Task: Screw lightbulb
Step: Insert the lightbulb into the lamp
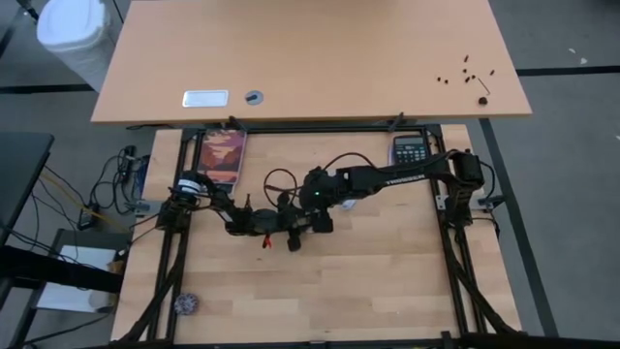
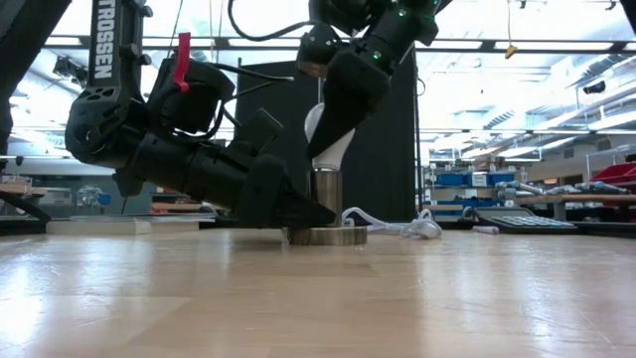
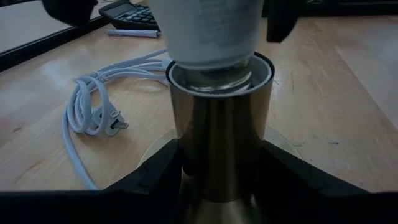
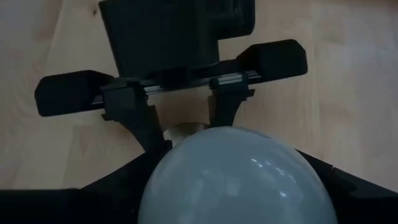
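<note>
Gripping the bulb (image 4: 233, 177) around its rounded glass, the right end effector (image 2: 328, 129) comes down from above so that the narrow base sits in the mouth of the socket (image 3: 221, 124), a hold that looks chosen to let the wrist turn the bulb about its upright axis. The left end effector (image 3: 221, 180) lies low along the worktop (image 2: 477, 298) with its two dark fingers (image 3: 155, 171) closed on either side of the socket's stem, presumably to keep it from spinning with the bulb. In the left wrist view the bulb's pale collar stands just at the rim of the cup, so the thread appears started but not seated; how far in it is I cannot tell. The bulb is smooth, frosted white and pear-shaped, with a soft sheen. The socket is polished brass-toned metal, a straight cylinder rising from a flat round foot, and it mirrors the fingers beside it. A white cord (image 3: 93, 112) lies in loose loops near the foot, its plug resting on the pale, jointed wood planks. A calculator (image 1: 410, 150) sits at the far edge, well apart.
</note>
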`<state>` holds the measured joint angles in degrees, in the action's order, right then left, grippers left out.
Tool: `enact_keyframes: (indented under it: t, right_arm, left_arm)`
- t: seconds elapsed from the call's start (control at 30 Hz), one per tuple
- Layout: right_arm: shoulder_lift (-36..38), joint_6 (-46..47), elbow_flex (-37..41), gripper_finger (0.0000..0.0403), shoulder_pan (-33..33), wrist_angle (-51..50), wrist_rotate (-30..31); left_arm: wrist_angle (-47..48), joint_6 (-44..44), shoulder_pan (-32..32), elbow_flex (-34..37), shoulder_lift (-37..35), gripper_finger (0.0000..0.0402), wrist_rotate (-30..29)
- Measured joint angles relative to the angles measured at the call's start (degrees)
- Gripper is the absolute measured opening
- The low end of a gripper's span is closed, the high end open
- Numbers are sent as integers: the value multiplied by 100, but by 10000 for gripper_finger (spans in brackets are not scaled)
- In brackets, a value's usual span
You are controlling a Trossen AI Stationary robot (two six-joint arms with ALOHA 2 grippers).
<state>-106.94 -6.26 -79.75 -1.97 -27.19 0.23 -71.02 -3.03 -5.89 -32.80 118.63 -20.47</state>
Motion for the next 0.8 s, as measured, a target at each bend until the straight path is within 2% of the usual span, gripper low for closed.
enact_keyframes:
  t: [0.27,0.43,0.8]
  right_arm:
    - [-160,-227,-34,274,223,175,231]
    - [-166,-201,-68,278,224,132,324]
    - [-166,-223,-68,271,231,-77,325]
  left_arm:
    - [-91,-22,-7,-4,11,193,44]
    - [-106,-42,-2,-7,11,193,-290]
    - [-71,-60,0,-15,4,193,-346]
